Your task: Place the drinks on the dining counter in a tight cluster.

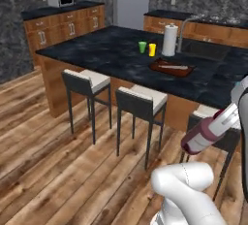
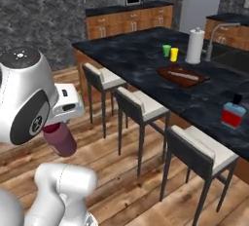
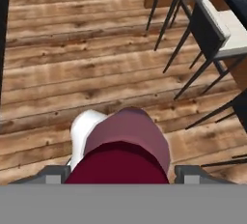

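Between our fingers [image 3: 118, 172], which are clamping its body, the maroon bottle [image 1: 209, 132] is lying tilted, out over the wooden floor [image 1: 58, 151]. We are judging the dining surface [image 1: 111, 54] lies ahead and higher, beyond the stools [image 1: 140, 103].

Stools [image 1: 140, 100], cups [image 1: 142, 47], paper towel [image 1: 169, 40]

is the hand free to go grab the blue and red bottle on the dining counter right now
Probably not: the hand is closed on the maroon bottle, held over the floor, while the blue-and-red bottle stands beyond the stools.
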Tool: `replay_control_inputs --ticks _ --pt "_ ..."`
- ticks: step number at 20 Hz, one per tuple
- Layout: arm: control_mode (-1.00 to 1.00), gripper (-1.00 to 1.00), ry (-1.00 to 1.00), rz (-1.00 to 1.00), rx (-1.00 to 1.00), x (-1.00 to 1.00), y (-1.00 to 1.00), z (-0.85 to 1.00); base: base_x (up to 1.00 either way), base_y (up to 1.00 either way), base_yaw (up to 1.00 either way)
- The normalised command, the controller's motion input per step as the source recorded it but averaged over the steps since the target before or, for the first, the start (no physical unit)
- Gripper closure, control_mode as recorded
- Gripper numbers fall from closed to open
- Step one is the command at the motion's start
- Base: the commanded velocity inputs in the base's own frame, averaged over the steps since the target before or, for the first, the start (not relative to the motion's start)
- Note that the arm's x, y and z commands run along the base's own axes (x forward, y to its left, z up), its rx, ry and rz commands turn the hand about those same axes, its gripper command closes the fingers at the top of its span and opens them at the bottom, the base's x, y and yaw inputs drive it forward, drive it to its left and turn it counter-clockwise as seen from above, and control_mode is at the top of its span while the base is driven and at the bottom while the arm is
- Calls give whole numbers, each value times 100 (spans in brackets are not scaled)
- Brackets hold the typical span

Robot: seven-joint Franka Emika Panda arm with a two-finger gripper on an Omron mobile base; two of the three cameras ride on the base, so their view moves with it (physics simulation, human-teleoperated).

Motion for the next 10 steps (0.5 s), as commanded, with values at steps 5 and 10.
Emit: replay_control_inputs --ticks 5,10 --pt "100 100 0 0 0 0 0 0 58 0 -64" --pt "100 100 0 0 0 0 0 0 71 13 -58"
